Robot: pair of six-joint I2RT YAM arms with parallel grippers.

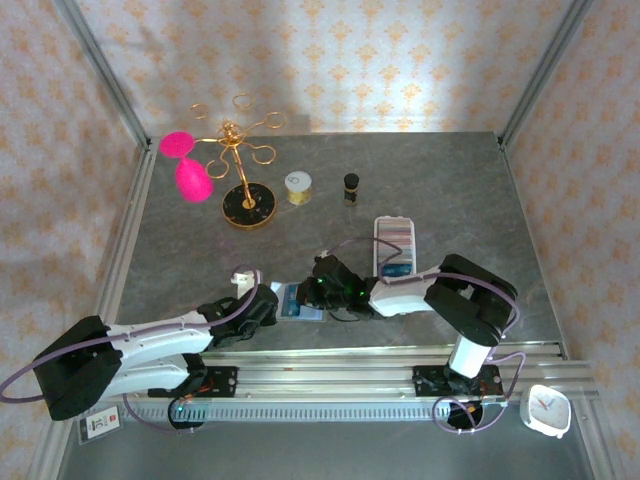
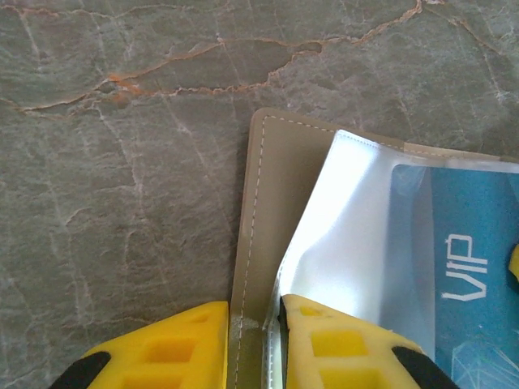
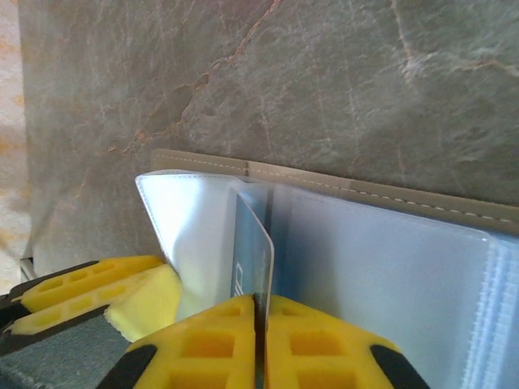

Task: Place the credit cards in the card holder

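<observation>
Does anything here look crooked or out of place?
One clear sleeve of the holder curls up instead of lying flat, where the left hand pinches the holder's edge. The right hand grips a blue card standing on its edge among the sleeves.

- top view's bright and even, light from overhead, pale hot spot on the back wall [image 1: 350, 85]
- only faint soft shadows under the arms [image 1: 160, 340] on the tabletop [image 1: 420, 180]
- wrist views: clear sleeves [image 2: 332, 203] of the card holder [image 2: 272, 178] blow out white
- right end effector fingers [image 3: 211, 348] look soft, too close to focus
</observation>
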